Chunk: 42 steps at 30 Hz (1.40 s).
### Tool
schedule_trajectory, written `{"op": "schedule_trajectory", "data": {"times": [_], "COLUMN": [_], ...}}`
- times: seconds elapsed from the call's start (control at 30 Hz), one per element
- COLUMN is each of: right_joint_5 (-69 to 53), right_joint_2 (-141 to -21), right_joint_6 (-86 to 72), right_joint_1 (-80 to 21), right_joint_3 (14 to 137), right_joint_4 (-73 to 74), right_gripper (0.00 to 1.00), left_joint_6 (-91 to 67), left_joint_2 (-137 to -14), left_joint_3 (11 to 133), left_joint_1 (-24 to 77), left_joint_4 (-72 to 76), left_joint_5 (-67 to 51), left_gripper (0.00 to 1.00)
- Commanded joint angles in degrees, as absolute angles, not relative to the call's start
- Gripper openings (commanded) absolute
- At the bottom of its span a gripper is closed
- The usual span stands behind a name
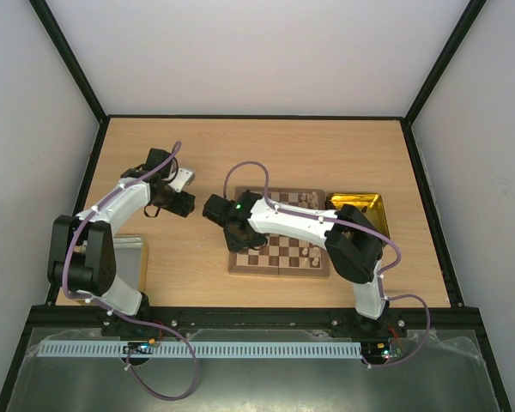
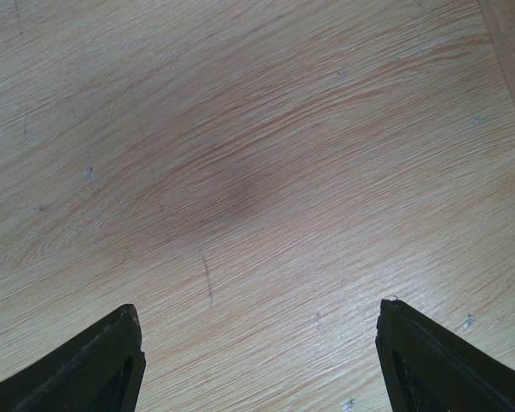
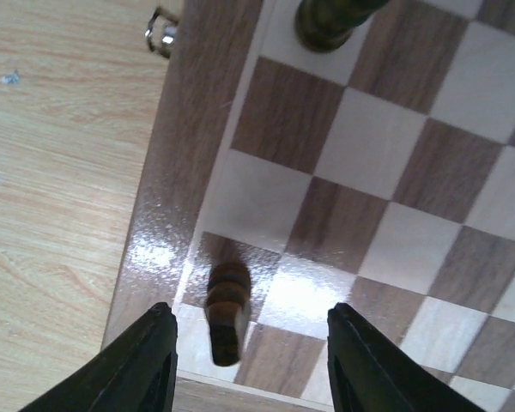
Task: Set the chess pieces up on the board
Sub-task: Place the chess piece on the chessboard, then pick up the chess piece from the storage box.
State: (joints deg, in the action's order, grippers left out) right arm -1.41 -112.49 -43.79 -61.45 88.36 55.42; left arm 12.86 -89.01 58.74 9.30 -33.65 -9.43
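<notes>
Right gripper point(image 3: 251, 330) fingers apart, straddling dark piece point(image 3: 227, 300), not touching it. Piece sits on edge square near corner of board point(image 3: 176, 163), blurred, maybe unsteady. Risk: finger clips piece on lift-off, topples it. Left gripper point(image 2: 257, 343) spread wide over table point(image 2: 240, 154), holding nothing.

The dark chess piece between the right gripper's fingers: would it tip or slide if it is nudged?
The dark chess piece looks tall and narrow, so it probably tips easily. The board is glossy, so the piece may also slide.
</notes>
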Motion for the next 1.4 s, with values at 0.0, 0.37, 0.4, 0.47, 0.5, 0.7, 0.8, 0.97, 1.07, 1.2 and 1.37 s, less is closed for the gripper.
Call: {"op": "schedule_trajectory", "data": {"times": [0.0,0.37,0.4,0.47,0.5,0.7,0.8,0.97,1.07,1.2,1.37], "right_joint_5": [3.64,9.87,9.23,8.22,7.72,2.54,0.66,-3.96,-4.41,-4.03,-4.19], "right_joint_2": [-107.23,-90.71,-90.09,-87.67,-86.69,-83.24,-82.65,-82.35,-82.97,-84.08,-86.18], "right_joint_6": [-44.15,-38.87,-38.46,-37.42,-37.01,-36.72,-36.65,-36.91,-37.25,-37.23,-37.18], "right_joint_1": [-58.39,-31.06,-28.57,-24.29,-22.36,-15.66,-14.96,-13.79,-13.65,-13.45,-13.08], "right_joint_3": [92.38,81.66,79.59,75.73,73.92,65.68,62.83,57.89,56.68,55.94,55.34], "right_joint_4": [60.85,67.01,66.71,65.43,64.76,60.74,58.74,54.25,52.63,50.73,47.7], "right_gripper": [0.46,0.43,0.42,0.4,0.39,0.37,0.38,0.37,0.35,0.35,0.34], "left_joint_6": [12.83,12.66,12.66,12.66,12.7,12.48,12.48,12.48,12.48,12.45,12.63], "left_joint_2": [-87.93,-89.63,-89.98,-90.65,-91.0,-92.23,-92.45,-92.55,-92.42,-92.0,-91.93], "left_joint_3": [58.41,59.55,59.62,59.7,59.8,60.06,59.86,59.92,59.65,59.41,59.17], "left_joint_1": [8.96,8.96,8.96,9.05,9.05,9.05,9.05,9.05,9.05,9.05,9.05], "left_joint_4": [-33.92,-34.63,-34.63,-34.76,-34.83,-35.06,-34.98,-34.97,-34.9,-34.72,-34.69], "left_joint_5": [-10.01,-10.44,-10.52,-10.55,-10.54,-10.63,-10.33,-10.06,-9.81,-9.62,-9.57], "left_gripper": [0.74,0.74,0.74,0.74,0.74,0.74,0.74,0.74,0.74,0.74,0.74]}}
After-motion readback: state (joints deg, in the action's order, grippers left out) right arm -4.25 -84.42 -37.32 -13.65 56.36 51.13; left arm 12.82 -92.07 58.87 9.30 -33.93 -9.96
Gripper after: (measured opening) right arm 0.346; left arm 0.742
